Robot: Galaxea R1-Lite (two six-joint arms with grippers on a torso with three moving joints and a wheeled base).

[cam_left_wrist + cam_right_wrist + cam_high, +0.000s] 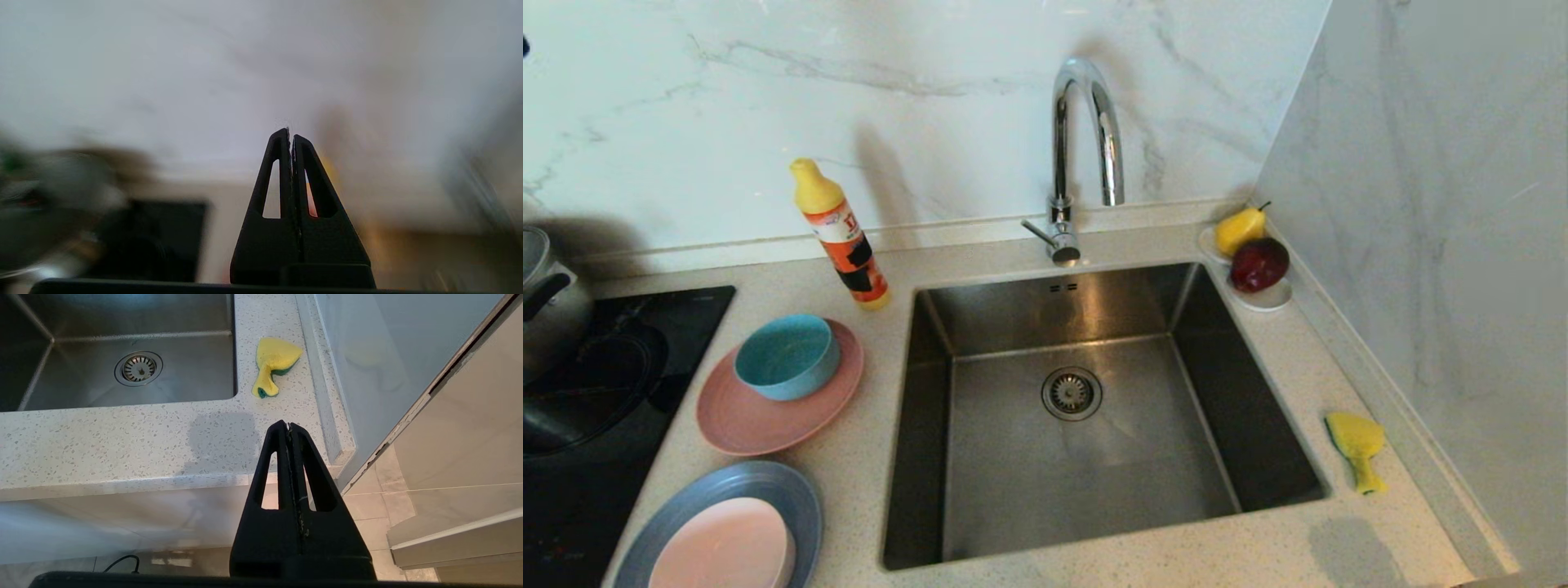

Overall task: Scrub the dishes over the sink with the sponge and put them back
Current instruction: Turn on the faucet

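Left of the steel sink (1094,457) the dishes sit in two stacks: a teal bowl (786,356) on a salmon-pink plate (760,416), and a pale pink bowl (723,545) on a grey-blue plate (792,494). The yellow-and-green sponge (1356,447) (273,364) lies on the counter right of the basin. Neither arm shows in the head view. My left gripper (291,132) is shut and empty, facing the back wall. My right gripper (289,424) is shut and empty, hanging off the counter's front edge, short of the sponge.
An orange dish-soap bottle (840,237) stands behind the plates. A curved chrome tap (1082,139) rises behind the sink. A white saucer (1270,298) with a pear and an apple sits in the back right corner. A black hob (596,392) and a pot (547,314) are at far left.
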